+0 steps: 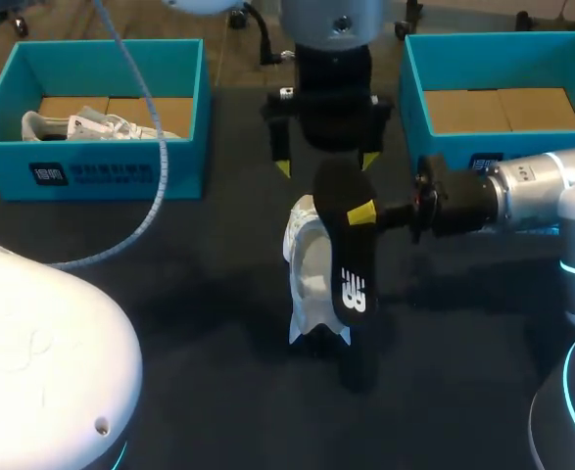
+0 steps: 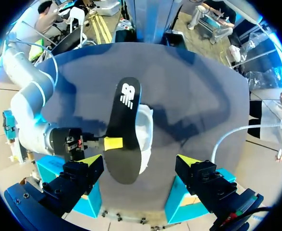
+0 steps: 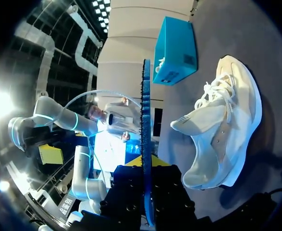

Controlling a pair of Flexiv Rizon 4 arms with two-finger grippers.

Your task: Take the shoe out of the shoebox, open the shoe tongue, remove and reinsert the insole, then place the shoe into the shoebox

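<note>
Black insole sits pinched in the right claw above the shoe at the counter's middle, while the left claw hangs released beyond.

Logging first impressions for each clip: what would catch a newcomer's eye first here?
The black insole, pinched in the right gripper, is held up next to the white shoe at mid-table. The left gripper hovers open just beyond them. A second white shoe lies in the left teal shoebox.
</note>
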